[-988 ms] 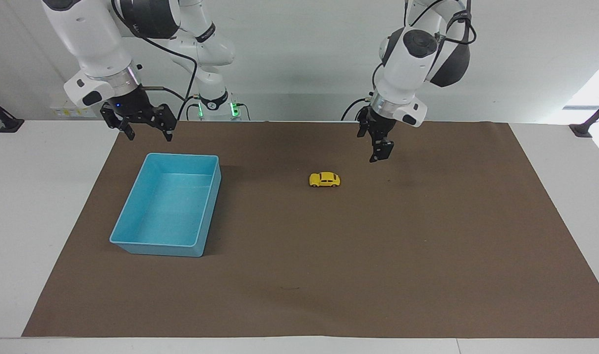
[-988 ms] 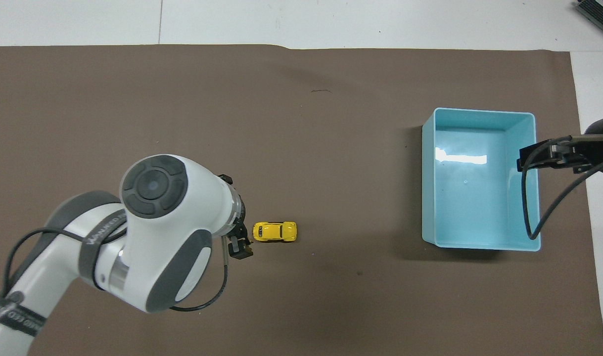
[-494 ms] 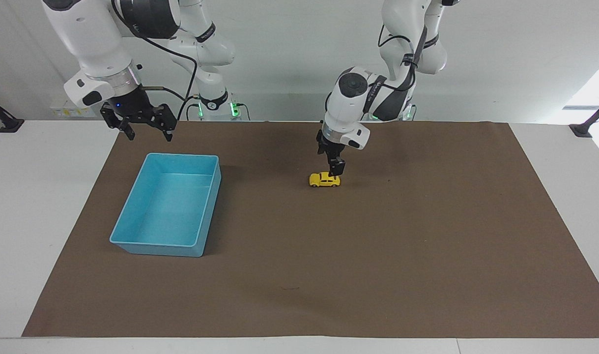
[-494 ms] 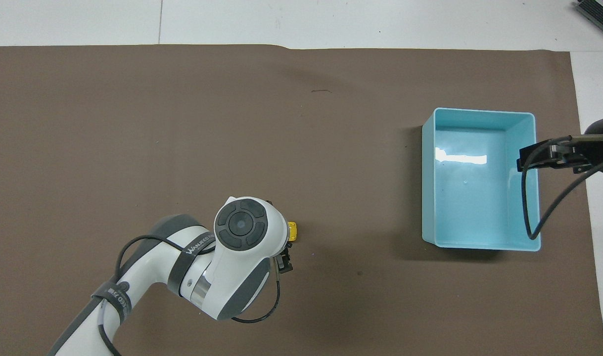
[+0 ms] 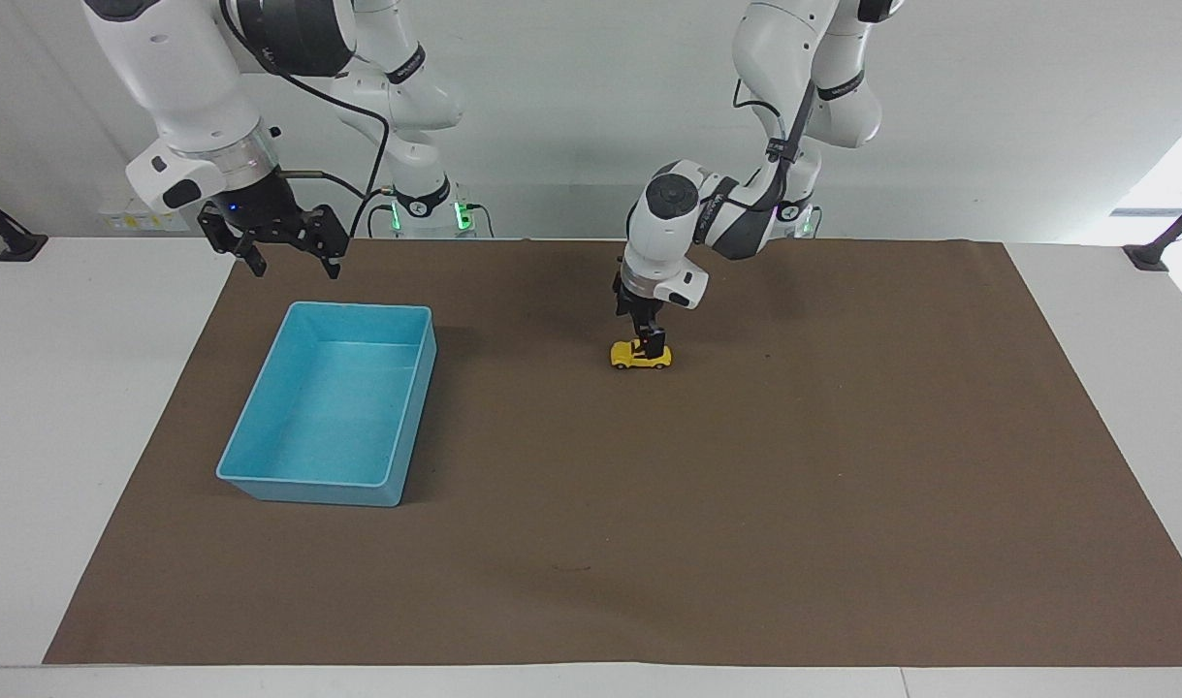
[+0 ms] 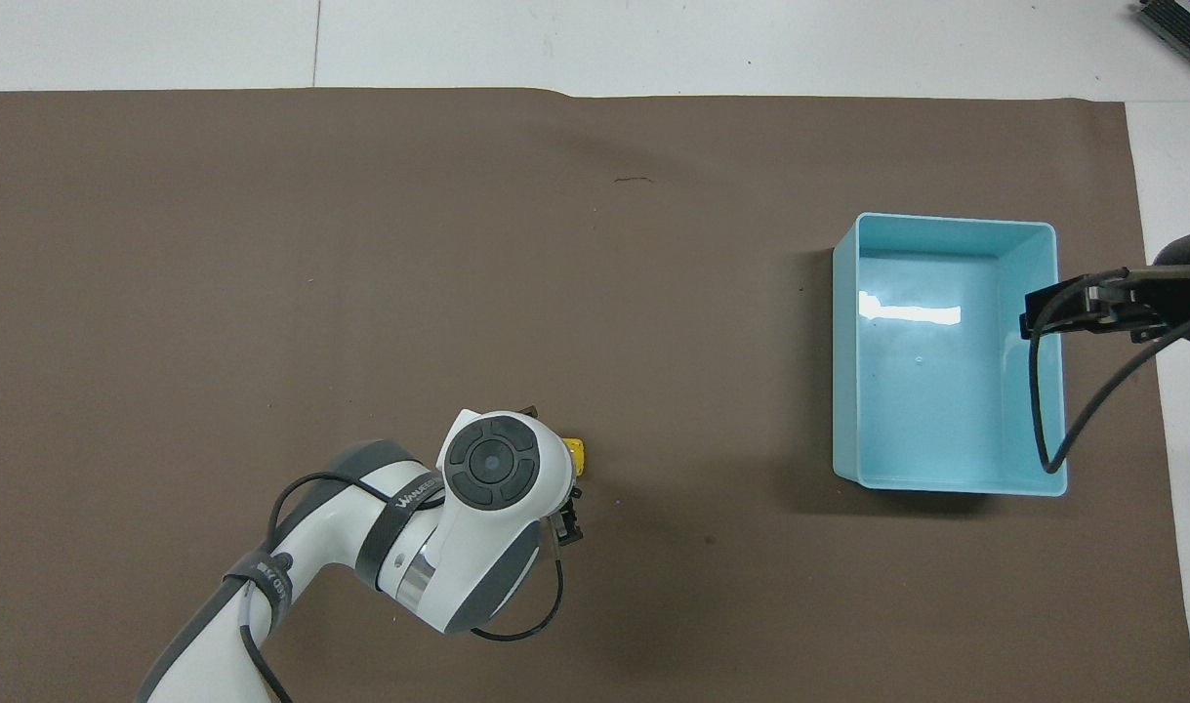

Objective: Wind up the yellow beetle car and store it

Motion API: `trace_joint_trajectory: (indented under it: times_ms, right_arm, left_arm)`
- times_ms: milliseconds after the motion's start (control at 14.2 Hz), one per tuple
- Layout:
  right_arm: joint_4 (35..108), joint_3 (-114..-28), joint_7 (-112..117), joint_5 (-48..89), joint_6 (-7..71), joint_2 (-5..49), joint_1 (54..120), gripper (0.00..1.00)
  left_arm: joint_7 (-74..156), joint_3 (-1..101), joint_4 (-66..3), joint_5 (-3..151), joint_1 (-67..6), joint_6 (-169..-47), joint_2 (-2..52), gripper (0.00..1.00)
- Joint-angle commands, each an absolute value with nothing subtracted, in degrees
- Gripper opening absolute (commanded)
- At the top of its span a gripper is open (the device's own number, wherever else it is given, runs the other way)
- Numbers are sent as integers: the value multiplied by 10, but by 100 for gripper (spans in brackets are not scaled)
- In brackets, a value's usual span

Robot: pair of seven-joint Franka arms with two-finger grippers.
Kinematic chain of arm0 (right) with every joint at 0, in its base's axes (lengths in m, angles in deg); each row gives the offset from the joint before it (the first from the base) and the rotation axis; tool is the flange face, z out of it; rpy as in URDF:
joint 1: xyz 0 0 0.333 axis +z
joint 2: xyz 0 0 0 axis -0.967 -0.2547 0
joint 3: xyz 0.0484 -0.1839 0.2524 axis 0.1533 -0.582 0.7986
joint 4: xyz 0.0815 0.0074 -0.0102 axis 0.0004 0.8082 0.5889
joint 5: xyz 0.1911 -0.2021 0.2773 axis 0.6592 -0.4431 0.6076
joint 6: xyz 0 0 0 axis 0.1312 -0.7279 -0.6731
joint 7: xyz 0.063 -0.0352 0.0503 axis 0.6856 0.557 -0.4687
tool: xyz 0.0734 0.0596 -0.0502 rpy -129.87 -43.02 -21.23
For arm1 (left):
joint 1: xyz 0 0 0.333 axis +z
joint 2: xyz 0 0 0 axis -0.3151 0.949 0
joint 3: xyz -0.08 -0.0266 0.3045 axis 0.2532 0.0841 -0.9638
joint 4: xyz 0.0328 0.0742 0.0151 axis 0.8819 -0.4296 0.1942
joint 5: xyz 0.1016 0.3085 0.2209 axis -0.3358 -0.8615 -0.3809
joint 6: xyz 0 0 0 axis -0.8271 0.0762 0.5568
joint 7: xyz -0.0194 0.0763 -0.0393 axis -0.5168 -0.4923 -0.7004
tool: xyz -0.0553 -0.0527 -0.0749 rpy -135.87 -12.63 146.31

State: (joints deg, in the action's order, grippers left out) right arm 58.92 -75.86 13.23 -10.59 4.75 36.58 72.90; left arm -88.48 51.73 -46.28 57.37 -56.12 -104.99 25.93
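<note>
**Left gripper lowered onto the yellow beetle car; right arm waits by the bin**

The yellow beetle car [image 5: 640, 356] is seen standing on its wheels on the brown mat [image 5: 746, 504], about midway between the two arms' ends of the table and in the part of the mat nearer to the robots. It is well apart from the light blue bin [image 5: 261, 427], which is placed toward the right arm's end of the table and is shown open-topped, with nothing seen inside it.

The left gripper [image 5: 649, 337] is brought straight down over the car from above, its wrist pointed at the mat. In the facing view its dark fingers are seen reaching down to the car's roof, with one finger in front of the car's body, so that the car is straddled; the jaws are spread as wide as they go and the car is not clamped. Whether the fingers touch the car cannot be told. In the overhead view the car [image 6: 577, 456] is almost wholly covered by the left arm's wrist, and only one yellow end is left showing.

The right gripper [image 5: 290, 254] is held in the air above the edge of the mat, just beside the bin's outer long side, about midway along it. Its fingers [image 5: 333, 262] are spread wide and nothing is held between them. The right arm is kept waiting there.
</note>
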Motion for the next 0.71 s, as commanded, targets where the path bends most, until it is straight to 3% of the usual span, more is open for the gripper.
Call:
trace_joint_trajectory:
  times_ms: [0, 635]
  right_arm:
    - [595, -758, 119, -102, 50, 374, 725, 100]
    - [595, -758, 119, -102, 50, 374, 725, 100]
  left_arm:
    - [-898, 501, -465, 570, -557, -1056, 262, 100]
    - [-906, 494, -448, 562, -555, -1045, 260, 100]
